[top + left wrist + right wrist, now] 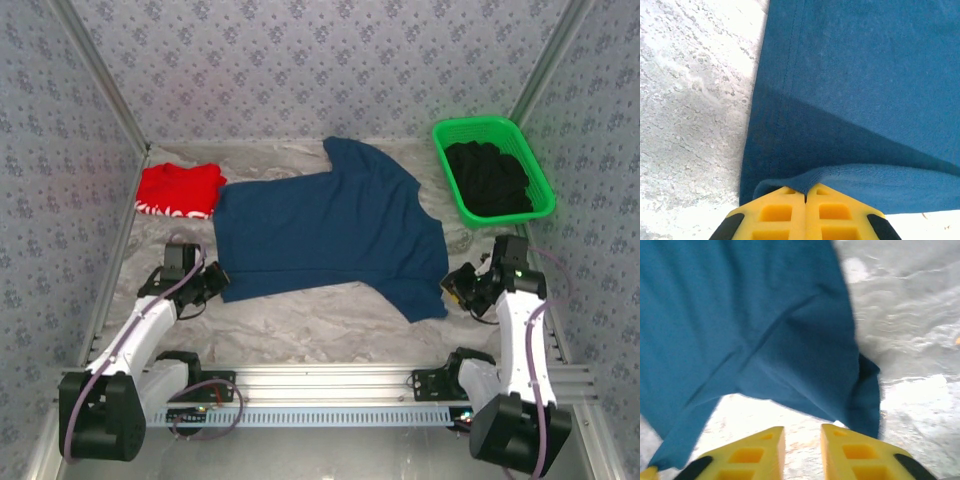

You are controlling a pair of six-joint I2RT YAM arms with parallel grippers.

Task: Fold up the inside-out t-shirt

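The inside-out t-shirt (330, 230) lies spread flat across the middle of the table, dark navy blue, its hem to the left and its sleeves to the right. My left gripper (213, 280) is at the shirt's near left corner. In the left wrist view its yellow jaws are shut on a raised fold of the t-shirt's hem (812, 181). My right gripper (458, 287) sits just off the near sleeve's corner. Its yellow jaws (802, 432) stand apart with bare table between them, and the t-shirt (765, 325) lies just beyond the tips.
A red folded garment with white trim (178, 190) lies at the back left, touching the shirt's far left corner. A green basket (447, 140) of black clothing stands at the back right. Patterned walls close in three sides; a metal rail (320, 320) lies in front.
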